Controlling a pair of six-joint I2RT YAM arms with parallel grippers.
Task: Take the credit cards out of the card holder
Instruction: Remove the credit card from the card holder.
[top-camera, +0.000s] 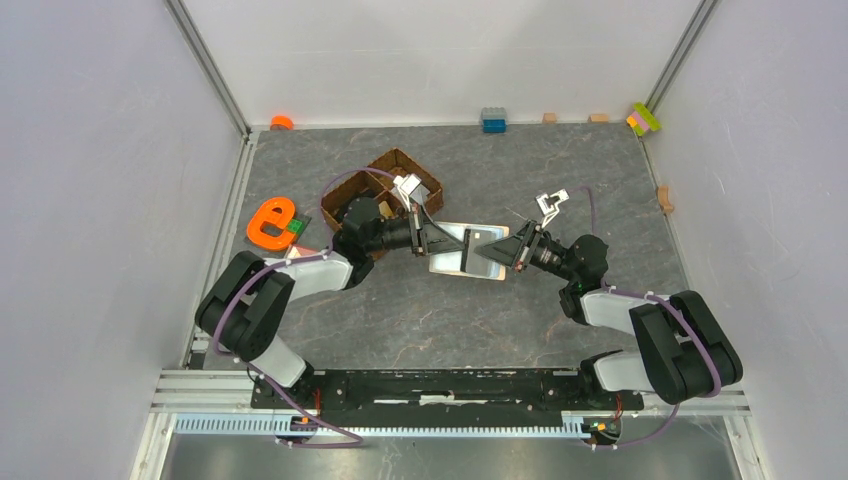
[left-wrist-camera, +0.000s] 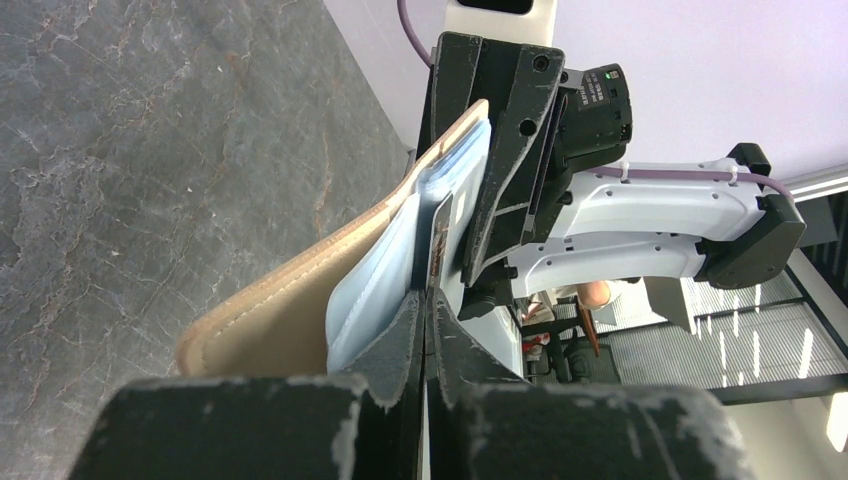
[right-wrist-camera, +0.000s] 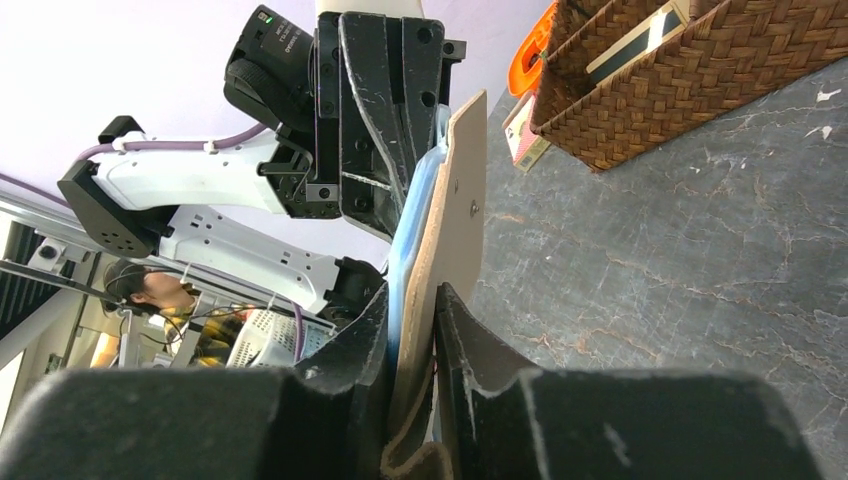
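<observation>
The beige card holder hangs open above the table between my two grippers. My left gripper comes in from the left. In the left wrist view it is shut on the thin edge of a credit card that stands among the pale clear sleeves, next to the beige cover. My right gripper comes in from the right. In the right wrist view it is shut on the card holder's beige cover and a bluish sleeve. Other cards are hidden.
A brown wicker basket stands just behind the left gripper and shows in the right wrist view. An orange letter toy lies to its left. A blue block and small coloured blocks line the back wall.
</observation>
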